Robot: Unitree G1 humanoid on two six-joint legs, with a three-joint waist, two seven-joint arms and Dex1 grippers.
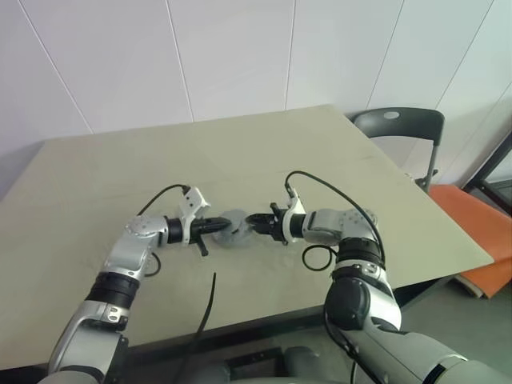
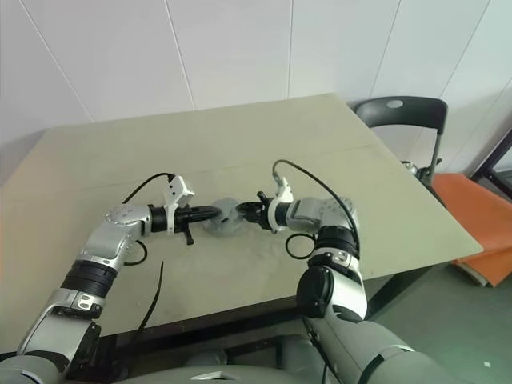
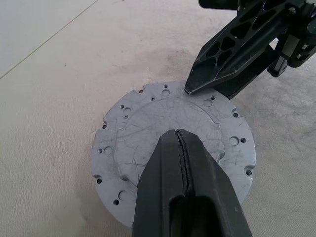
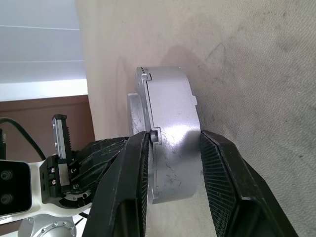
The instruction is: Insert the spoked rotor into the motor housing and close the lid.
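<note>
The motor housing (image 4: pixel 170 128) is a grey round puck lying mid-table (image 1: pixel 234 227) between my two grippers. The lid (image 3: pixel 163 128), a grey disc with small holes and a notched edge, sits on top of it. My left gripper (image 3: pixel 178 134) is shut, and its joined tips rest over the middle of the lid. My right gripper (image 4: pixel 174 140) comes in from the opposite side and straddles the puck's thickness at its rim. One finger lies against the lid face and the other against the underside. The spoked rotor is hidden.
The beige table (image 1: pixel 240 152) carries the puck. A loose black cable (image 1: pixel 210 300) hangs near the front edge. A dark chair (image 1: pixel 400 132) and an orange seat (image 1: pixel 476 216) stand beyond the table's right side. White wall panels lie behind.
</note>
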